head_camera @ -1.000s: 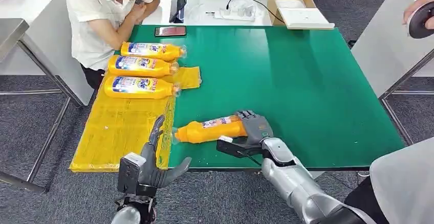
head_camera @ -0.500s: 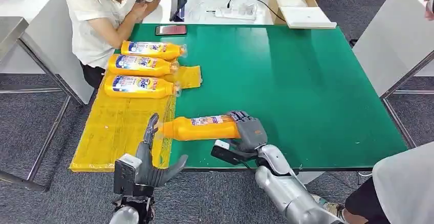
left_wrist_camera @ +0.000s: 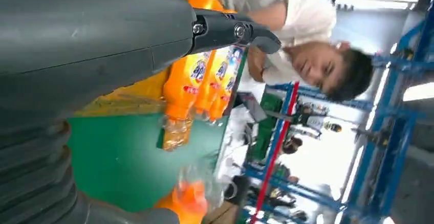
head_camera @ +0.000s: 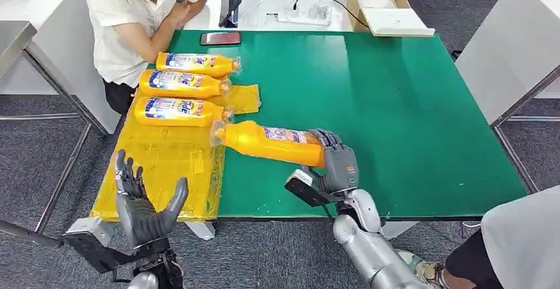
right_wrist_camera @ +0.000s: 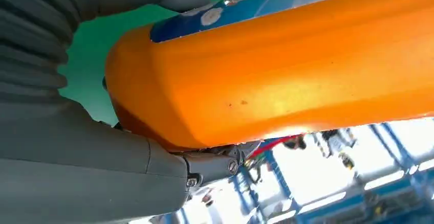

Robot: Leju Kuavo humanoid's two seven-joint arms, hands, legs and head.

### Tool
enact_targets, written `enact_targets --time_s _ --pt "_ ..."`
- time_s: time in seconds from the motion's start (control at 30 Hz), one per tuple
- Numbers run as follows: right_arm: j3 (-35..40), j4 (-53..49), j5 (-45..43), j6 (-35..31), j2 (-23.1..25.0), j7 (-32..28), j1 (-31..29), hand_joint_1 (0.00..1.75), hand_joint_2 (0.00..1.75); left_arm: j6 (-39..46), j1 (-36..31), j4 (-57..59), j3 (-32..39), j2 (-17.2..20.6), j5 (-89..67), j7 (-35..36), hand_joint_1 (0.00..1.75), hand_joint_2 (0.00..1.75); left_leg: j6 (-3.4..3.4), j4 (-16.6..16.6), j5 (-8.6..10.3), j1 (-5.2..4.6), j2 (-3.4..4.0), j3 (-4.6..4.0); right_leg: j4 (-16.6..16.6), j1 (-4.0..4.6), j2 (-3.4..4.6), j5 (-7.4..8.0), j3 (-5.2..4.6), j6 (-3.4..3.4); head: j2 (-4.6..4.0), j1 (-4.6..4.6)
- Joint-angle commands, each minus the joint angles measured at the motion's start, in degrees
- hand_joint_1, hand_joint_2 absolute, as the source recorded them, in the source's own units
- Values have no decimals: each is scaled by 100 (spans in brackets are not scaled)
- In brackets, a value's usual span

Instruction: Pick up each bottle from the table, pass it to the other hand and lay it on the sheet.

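Note:
My right hand (head_camera: 337,167) grips the base of an orange bottle (head_camera: 271,142) and holds it above the green table (head_camera: 409,111), its clear cap end pointing left over the edge of the yellow sheet (head_camera: 158,163). The right wrist view has the same bottle (right_wrist_camera: 286,65) close up inside that hand. Three more orange bottles (head_camera: 181,84) lie side by side at the far end of the sheet. My left hand (head_camera: 142,206) is raised off the table's near left corner, fingers spread, with nothing in it. In the left wrist view the lying bottles (left_wrist_camera: 197,83) are past its index finger.
A person in a white shirt (head_camera: 129,18) sits at the table's far left corner. A phone (head_camera: 220,38) lies on the far edge. A cardboard box (head_camera: 383,8) and cables sit on the white table behind. A white table stands at the right.
My right hand has lifted the bottle and swung its cap end left and farther away, toward the sheet. My left hand has risen and moved to the left, away from the bottle.

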Motion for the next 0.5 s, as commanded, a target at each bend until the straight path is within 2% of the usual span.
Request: enact_targets --time_s 0.03,0.2,0.27,0.33,0.37,0.43,0.5 --pt "-505 -320 -182 -214 71 -49 184 175 175 93 179 -345 85 -66 53 -81 0 175 -7 -1 -3 2 4 8 0 3 -4 -4 8 -9 -2 0" --pt "-900 -1217 -530 -553 134 -382 840 175 175 -569 257 61 -398 113 1002 628 0 175 -7 -7 0 1 -11 10 -4 2 -17 -6 12 -8 -2 0" --pt "-887 -1587 -760 -564 220 -647 993 175 175 -1430 248 280 -633 240 1829 867 0 175 -11 -9 -5 2 -9 26 -7 4 -19 -11 26 -13 -2 2" --pt "-661 -1804 -876 -431 284 -780 1013 175 175 -2104 220 481 -810 287 2278 906 0 175 -11 -12 -7 -1 -5 27 -6 1 -11 -11 24 -12 -2 0" --pt "-505 -1867 -934 -282 306 -831 996 175 175 -2310 138 567 -953 448 2243 887 0 175 -8 -11 -5 -3 4 20 -3 -1 -3 -7 14 -10 -2 0" --pt "-175 -1947 -995 -107 375 -845 988 175 175 -2549 -10 793 -1005 656 2310 793 0 175 -8 -8 -3 -2 6 10 -2 0 1 -3 7 -9 -2 2" --pt "98 -1923 -991 6 433 -850 1020 175 175 -2715 -57 855 -1002 699 2346 756 0 175 -7 -10 -1 -2 10 7 -3 -1 2 -1 1 -8 -2 0"
